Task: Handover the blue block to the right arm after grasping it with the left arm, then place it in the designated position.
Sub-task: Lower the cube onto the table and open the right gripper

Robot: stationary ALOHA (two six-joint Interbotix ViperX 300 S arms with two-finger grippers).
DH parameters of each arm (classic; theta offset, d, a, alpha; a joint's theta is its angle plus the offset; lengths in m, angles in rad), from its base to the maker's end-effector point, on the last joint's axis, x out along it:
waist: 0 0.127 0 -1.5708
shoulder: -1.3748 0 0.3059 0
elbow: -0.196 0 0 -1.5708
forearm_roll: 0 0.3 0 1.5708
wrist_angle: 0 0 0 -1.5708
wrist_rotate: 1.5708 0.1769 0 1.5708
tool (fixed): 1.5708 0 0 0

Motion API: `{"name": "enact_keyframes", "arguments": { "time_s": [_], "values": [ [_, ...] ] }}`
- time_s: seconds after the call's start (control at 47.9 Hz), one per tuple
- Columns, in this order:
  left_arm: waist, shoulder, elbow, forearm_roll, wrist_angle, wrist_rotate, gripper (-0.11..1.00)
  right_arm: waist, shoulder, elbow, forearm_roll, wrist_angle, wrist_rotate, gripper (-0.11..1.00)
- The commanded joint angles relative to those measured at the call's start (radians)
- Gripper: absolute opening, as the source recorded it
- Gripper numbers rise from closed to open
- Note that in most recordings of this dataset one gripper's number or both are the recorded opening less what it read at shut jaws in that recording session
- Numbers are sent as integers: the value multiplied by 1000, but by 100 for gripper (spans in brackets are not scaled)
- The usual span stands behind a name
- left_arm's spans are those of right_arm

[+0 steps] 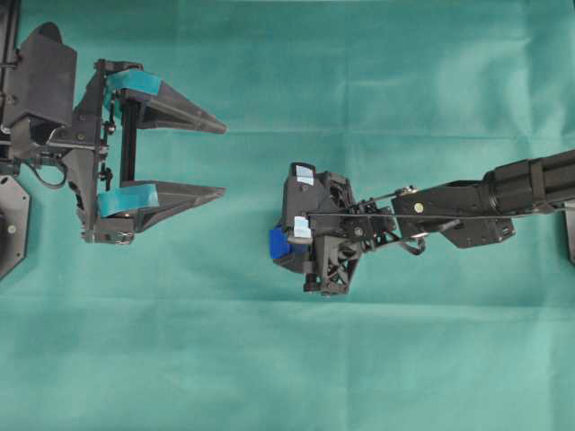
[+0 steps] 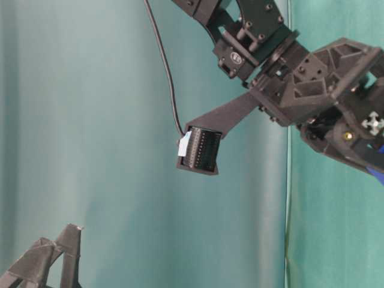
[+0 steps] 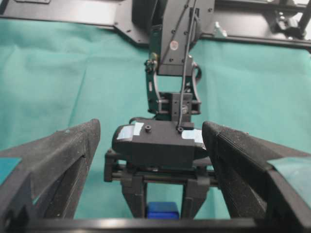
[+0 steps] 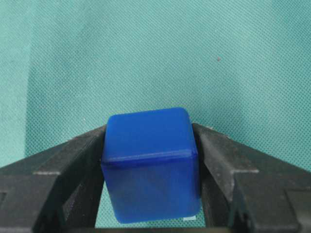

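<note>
Two wide-spread black pointed fingers [image 3: 58,160] frame the right arm's black tool [image 3: 163,206]. It pinches a small bright blue cube [image 3: 163,210] (only its top shows) above the green-clothed bench [image 3: 58,82].

Wrinkled green cloth [image 1: 359,359] underneath

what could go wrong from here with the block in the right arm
1. The block is pinched only between the narrow tips of the right end effector; a jolt could twist it or let it slip out.
2. Only a bit of a white mark shows at the block's lower edge, so the drop could miss the spot.
3. The open left end effector sits close by and higher than it; a swing toward it might clip it.
</note>
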Motion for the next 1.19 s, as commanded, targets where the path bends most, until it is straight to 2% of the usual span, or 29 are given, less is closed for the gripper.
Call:
{"name": "enact_keyframes", "arguments": {
  "time_s": [0.0, 0.522, 0.648, 0.711, 0.857, 1.17],
  "values": [
    [2, -5, -21, 0, -8, 2, 99, -2, -17, -17, -8, -6, -2, 55],
    [2, -5, -21, 0, -8, 0, 99, -2, -17, -29, -6, -8, 6, 55],
    [2, -5, -21, 2, -8, 0, 99, -2, -23, -35, -8, -6, 6, 84],
    [2, -5, -21, 0, -8, -2, 99, -2, -31, -34, -8, -5, 6, 93],
    [2, -5, -21, 2, -8, -2, 99, -2, -41, -32, -8, -3, 6, 86],
    [2, -5, -21, 2, -8, -2, 99, -2, -77, -32, -8, 8, 5, 87]
  ]
}}
